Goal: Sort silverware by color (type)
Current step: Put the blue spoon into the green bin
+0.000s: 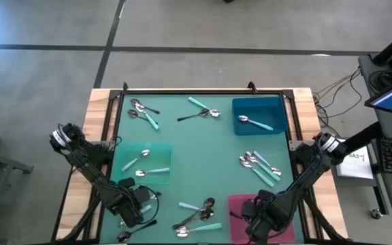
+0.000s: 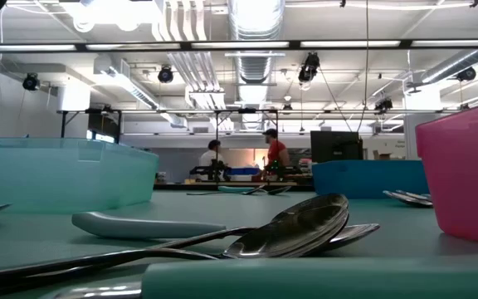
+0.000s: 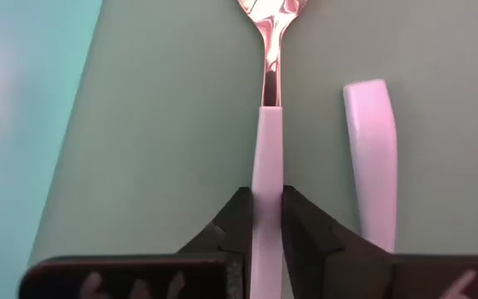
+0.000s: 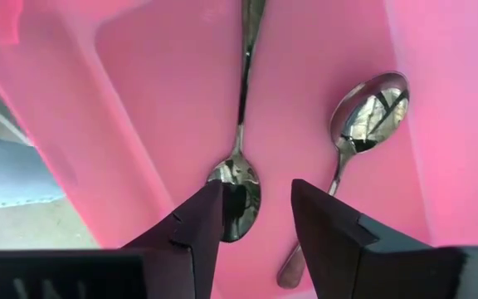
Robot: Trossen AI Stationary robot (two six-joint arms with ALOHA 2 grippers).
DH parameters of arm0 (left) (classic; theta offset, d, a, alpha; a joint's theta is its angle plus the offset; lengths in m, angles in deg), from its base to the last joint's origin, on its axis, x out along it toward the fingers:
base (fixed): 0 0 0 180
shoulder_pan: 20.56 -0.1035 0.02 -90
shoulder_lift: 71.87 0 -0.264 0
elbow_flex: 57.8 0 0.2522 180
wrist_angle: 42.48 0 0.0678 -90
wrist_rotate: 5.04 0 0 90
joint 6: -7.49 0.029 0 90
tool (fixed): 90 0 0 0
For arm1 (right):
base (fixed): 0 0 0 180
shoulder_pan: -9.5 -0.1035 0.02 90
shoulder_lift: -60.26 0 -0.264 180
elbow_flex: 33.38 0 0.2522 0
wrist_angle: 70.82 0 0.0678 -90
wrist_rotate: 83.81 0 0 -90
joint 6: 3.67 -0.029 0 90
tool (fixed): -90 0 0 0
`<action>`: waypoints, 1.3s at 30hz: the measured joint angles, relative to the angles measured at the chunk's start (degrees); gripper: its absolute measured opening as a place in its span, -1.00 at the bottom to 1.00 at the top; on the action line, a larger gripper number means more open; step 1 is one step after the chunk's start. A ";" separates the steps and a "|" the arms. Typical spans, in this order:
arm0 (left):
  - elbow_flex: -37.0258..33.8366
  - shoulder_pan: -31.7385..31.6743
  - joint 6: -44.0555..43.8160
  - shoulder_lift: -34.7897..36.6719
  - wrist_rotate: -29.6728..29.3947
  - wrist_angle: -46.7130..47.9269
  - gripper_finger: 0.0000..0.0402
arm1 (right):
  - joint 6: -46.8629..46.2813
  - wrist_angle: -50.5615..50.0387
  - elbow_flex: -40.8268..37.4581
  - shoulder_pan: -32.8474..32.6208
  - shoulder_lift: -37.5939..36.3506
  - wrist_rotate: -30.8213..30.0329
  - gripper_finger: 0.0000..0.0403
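Note:
My left gripper (image 3: pixel 268 228), near the table's near-left corner (image 1: pixel 138 201), is shut on a spoon (image 3: pixel 268 100) with a pale handle and a metal bowl. A second pale handle (image 3: pixel 372 158) lies beside it. My right gripper (image 4: pixel 256 216) is open above the pink tray (image 4: pixel 156 100) at the near right (image 1: pixel 254 218). Two all-metal spoons (image 4: pixel 239 178) (image 4: pixel 363 108) lie flat on the tray's floor, one bowl just past the fingertips. Neither gripper shows in the low view. My left gripper pinches the spoon's pale handle (image 3: pixel 268 178) between its two fingers, with the fingers lying along the handle. The bowl end (image 3: pixel 268 17) points straight away from the gripper. Whether the spoon is lifted or lies on the mat does not show.
The teal tray (image 1: pixel 156 155) holds two spoons and the blue tray (image 1: pixel 278 109) holds one. Loose spoons lie at the far left (image 1: pixel 141 112), far middle (image 1: pixel 203 112), right (image 1: pixel 257 163) and near middle (image 1: pixel 199 214). A raised frame (image 1: pixel 182 92) borders the green mat.

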 joint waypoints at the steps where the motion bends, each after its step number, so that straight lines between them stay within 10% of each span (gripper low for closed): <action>1: 0.38 0.01 -0.45 0.26 0.15 0.39 -0.87 | 0.03 -0.02 0.15 0.00 -0.02 0.00 -0.33; 10: 10.08 0.03 1.39 4.27 -7.54 7.21 -0.88 | 3.32 -0.26 2.98 -0.02 -0.05 0.07 -0.34; 21: 24.22 -1.31 1.29 5.86 -24.53 44.55 -0.85 | 10.06 4.24 3.86 1.28 -0.05 -7.78 -0.34; 39: -2.67 -11.14 -3.43 23.43 -24.48 25.81 -0.55 | 30.83 22.33 3.49 8.13 -0.03 -21.89 -0.35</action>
